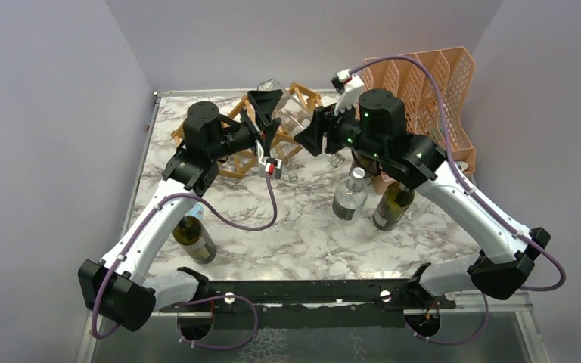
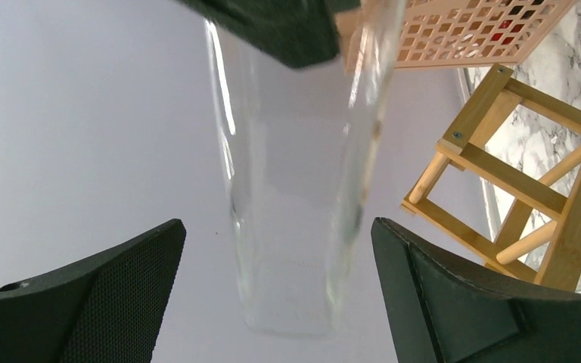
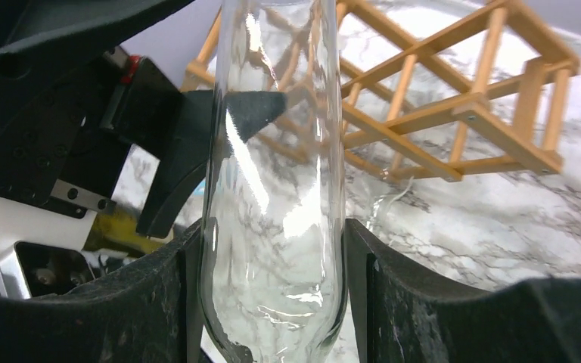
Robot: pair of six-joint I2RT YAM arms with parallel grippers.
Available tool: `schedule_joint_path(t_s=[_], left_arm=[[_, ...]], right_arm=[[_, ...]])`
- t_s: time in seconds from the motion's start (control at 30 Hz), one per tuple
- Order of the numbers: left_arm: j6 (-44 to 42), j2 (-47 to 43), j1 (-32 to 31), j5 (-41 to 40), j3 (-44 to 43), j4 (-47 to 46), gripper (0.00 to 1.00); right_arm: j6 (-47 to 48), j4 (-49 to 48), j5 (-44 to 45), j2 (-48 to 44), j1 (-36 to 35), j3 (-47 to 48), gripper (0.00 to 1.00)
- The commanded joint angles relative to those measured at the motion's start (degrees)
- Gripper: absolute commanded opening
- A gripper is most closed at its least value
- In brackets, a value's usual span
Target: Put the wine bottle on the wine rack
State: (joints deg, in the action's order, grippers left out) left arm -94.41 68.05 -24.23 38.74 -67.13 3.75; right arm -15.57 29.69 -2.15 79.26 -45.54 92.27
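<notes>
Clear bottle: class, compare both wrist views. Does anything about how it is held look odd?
Nothing is spilled or broken. One oddity: the clear bottle is clamped only by the right gripper. The left gripper is open, its fingers standing wide of the glass on both sides.

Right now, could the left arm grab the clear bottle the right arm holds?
Probably yes: the clear bottle lies between the open fingers of the left gripper, with nothing in between. The right gripper clamps it farther along.
</notes>
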Motion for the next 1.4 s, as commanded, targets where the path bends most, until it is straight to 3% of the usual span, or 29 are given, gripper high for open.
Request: schedule_joint_path(t_s=[0.0, 0.17, 0.3, 0.43, 0.5, 0.63, 0.67, 0.8, 0.9, 1.13, 1.37], left_arm=[[3.4, -1.8, 0.1, 1.4, 1.1, -4.2, 0.99], [15.9, -3.6, 0.1, 1.5, 2.2, -10.2, 0.99], [46.1, -5.7, 0.1, -1.8, 5.3, -26.1, 0.99], [65.4, -7.6, 0.1, -9.7, 3.6, -27.1, 0.99], [76.8, -9.1, 0.1, -19.8, 3.2, -27.1, 0.99], [98.4, -13.2, 0.1, -48.0, 3.6, -25.5, 0.99], [101.9, -14.1, 0.1, -51.2, 3.5, -23.5, 0.99], [111.1, -15.1, 0.1, -56.5, -0.8, -7.7, 0.99], [114.2, -15.0, 0.1, -55.3, -2.2, -0.6, 0.99], [119.6, -15.9, 0.0, -54.0, -2.0, 7.8, 0.99], [120.0, -18.8, 0.1, -51.4, -0.6, 12.5, 0.99]], right_arm=[[-3.0, -9.4, 10.6, -4.9, 0.1, -1.1, 0.01], [-4.1, -9.4, 12.9, -6.3, 0.0, -3.8, 0.01], [-4.5, -8.9, 10.6, -7.2, 0.1, -7.4, 0.01], [-2.7, -10.1, 2.7, -7.5, 0.0, -11.7, 0.01], [-2.2, -10.3, -1.5, -7.0, 0.0, -13.2, 0.01], [-2.9, -11.9, -6.9, -6.8, -0.1, -16.8, 0.01], [-3.2, -12.7, -8.1, -6.8, -0.3, -17.9, 0.01], [-4.0, -14.5, -11.4, -5.4, -1.8, -20.8, 0.01], [-4.4, -15.7, -11.1, -3.7, -3.9, -22.4, 0.01], [-4.0, -26.5, -4.1, 0.1, -11.0, -29.1, 0.01], [-9.3, -32.8, 2.8, 7.3, -12.4, -30.7, 0.01]])
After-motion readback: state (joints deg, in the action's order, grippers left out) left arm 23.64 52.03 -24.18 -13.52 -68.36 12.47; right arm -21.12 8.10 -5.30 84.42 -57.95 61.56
